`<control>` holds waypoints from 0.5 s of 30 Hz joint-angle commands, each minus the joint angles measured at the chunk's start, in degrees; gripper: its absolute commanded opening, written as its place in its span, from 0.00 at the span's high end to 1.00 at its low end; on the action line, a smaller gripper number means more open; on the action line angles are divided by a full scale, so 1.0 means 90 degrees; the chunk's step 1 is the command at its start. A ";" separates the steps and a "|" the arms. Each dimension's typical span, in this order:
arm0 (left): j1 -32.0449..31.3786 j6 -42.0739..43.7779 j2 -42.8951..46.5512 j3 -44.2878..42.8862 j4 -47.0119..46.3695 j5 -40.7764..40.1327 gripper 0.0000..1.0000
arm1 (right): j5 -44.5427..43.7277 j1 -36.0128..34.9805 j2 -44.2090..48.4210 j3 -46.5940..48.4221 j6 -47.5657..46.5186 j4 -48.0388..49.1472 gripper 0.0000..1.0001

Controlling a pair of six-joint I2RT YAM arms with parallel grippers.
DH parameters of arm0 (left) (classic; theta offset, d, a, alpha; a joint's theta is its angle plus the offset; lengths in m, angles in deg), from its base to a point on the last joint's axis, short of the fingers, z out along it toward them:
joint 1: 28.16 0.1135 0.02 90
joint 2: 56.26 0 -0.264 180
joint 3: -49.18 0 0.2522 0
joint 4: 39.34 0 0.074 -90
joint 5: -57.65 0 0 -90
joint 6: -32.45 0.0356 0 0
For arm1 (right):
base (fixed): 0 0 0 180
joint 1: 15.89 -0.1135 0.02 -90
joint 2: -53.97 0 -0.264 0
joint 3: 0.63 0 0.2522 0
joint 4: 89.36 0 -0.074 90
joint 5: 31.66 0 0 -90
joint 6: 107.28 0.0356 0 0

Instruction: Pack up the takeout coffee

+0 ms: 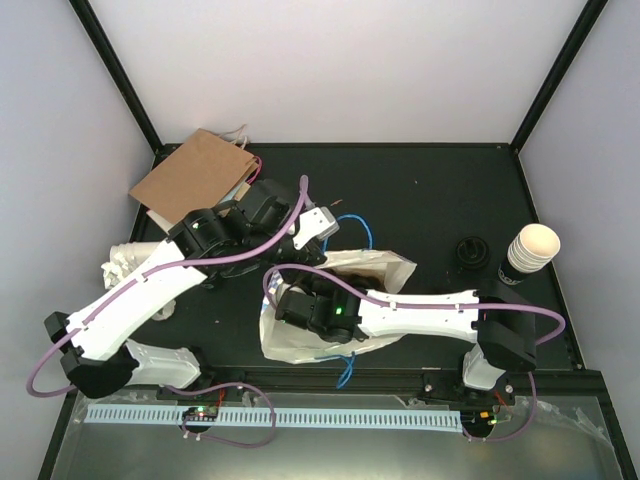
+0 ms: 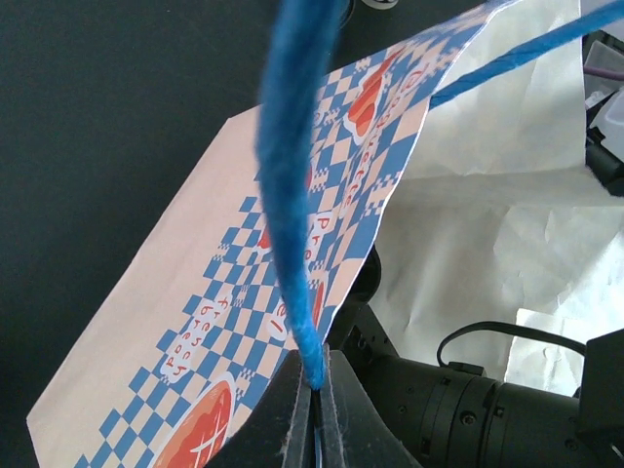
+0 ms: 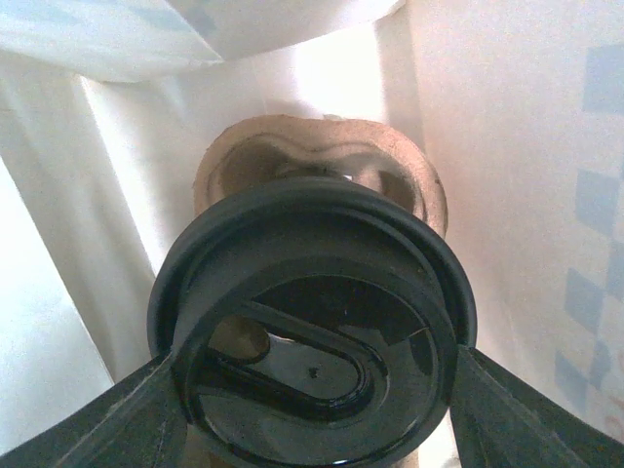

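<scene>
**One lidded cup inside the checked bag, held by the right claw**

At far left of the top view, one flat brown paper bag [image 1: 198, 172] lies on the black tabletop [image 1: 430, 190]. Just below it sits a crumpled wad of white paper [image 1: 124, 262].

The left claw [image 2: 314, 385] is clenched on the blue cord handle [image 2: 291, 185] of the blue-and-white checked paper bag [image 2: 219, 322]. The left wrist view shows the print best. There are red emblems among the checks and red lettering in which "bread" can be read, with a word above it partly hidden by the cord. From above, the same bag [image 1: 385, 268] looks mostly white and lies open at mid-table, with the right arm reaching into its mouth.

The right claw [image 3: 314, 359] is hidden inside the bag in the top view. The right wrist view shows it grasping one cream paper cup with a round black plastic lid [image 3: 312, 331]. One finger [image 3: 127, 419] stands at each side of the lid. The bag's white walls surround the cup, and a moulded brown pulp cup holder [image 3: 322, 161] sits just behind it.

To the right of the bag, one round black lid [image 1: 470, 250] rests on the tabletop. I cannot tell whether a cup sits under it. Beside it, near the right edge, stands one stack of open cream paper cups [image 1: 532, 245].
</scene>
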 commanded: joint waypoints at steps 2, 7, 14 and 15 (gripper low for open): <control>0.0070 -0.0284 -0.0173 -0.0544 0.0326 0.0455 0.99 | 0.0740 0.0056 -0.0091 0.0114 0.0111 -0.0558 0.48; 0.0248 -0.0336 -0.0394 -0.0716 0.0397 0.0592 0.98 | 0.1269 0.0060 -0.0092 0.0112 0.0160 -0.0683 0.48; 0.0842 -0.0260 -0.0785 -0.0908 0.0191 0.1218 0.98 | 0.2002 0.0348 -0.0083 0.0017 0.0062 -0.0565 0.48; 0.0917 -0.0242 -0.0826 -0.0959 0.0144 0.1306 0.96 | 0.2081 0.0434 -0.0121 0.0040 0.0047 -0.0585 0.48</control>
